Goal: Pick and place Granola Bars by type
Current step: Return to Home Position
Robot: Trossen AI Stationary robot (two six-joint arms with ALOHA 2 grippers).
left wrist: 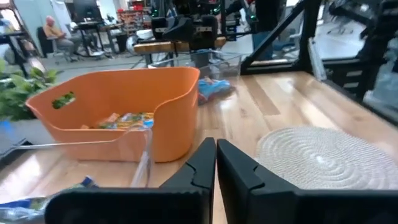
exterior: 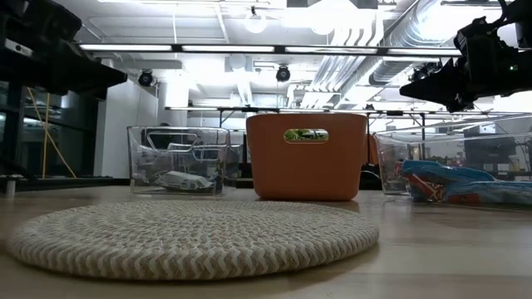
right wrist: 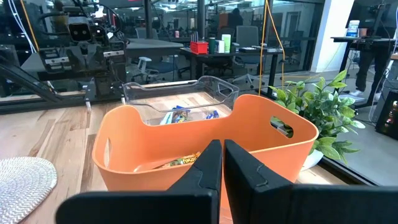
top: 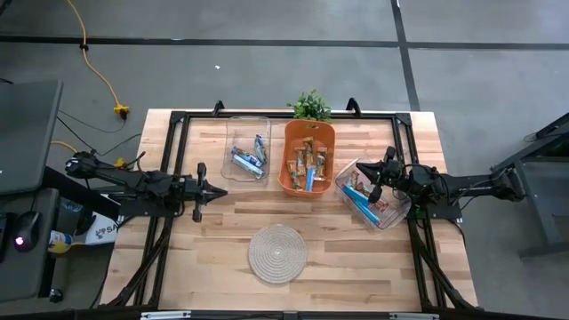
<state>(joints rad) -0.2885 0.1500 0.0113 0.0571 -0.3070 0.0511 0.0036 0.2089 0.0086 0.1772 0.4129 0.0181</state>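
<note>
Bench (top: 178,267) of pale wood seen in foreground, round woven mat (top: 276,252) laid on its near part. Left end effector (top: 222,192) held over bench beside left clear bin (top: 231,142), fingers pressed together, nothing pinched. Right end effector (right wrist: 222,144) held above right clear bin (top: 391,220), fingers likewise pressed together, empty. Orange basket (top: 289,164) set between both bins. Granola bars (top: 251,158) found in all three: blue in left bin, red and blue in right bin, mixed wrappers in basket.
</note>
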